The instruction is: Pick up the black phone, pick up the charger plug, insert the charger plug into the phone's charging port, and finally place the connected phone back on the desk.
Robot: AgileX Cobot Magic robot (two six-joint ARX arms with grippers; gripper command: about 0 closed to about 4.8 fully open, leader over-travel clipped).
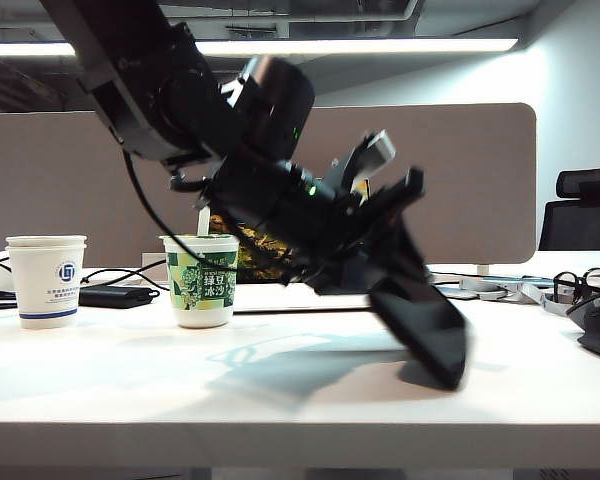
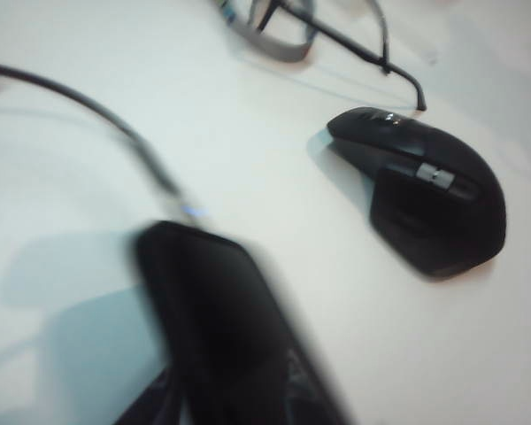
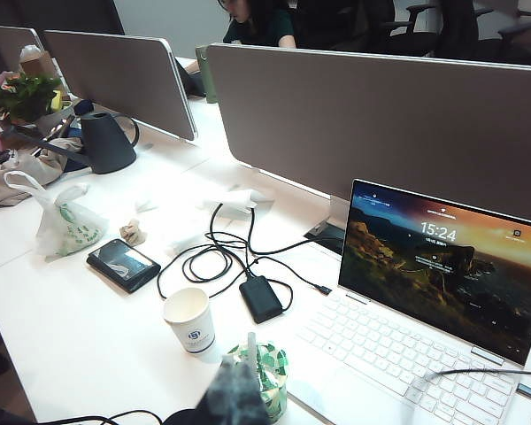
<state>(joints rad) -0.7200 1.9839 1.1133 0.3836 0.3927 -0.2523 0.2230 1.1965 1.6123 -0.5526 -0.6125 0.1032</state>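
Black phone point(image 1: 420, 315) held over white desk point(image 1: 280, 395) — green-patterned cup point(image 1: 202, 280), white cup point(image 1: 46, 280) with blue logo.

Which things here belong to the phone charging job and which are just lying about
Job: black phone, charger plug, desk, left gripper, right gripper.
Lying about: mouse, glasses, green cup, white cup, laptop.

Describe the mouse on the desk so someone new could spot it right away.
On the white desk, look beyond the black phone that the left gripper carries. The mouse sits just beside a pair of glasses. It is a humped, matte dark shape with a silver scroll wheel, unlike the flat glossy phone.
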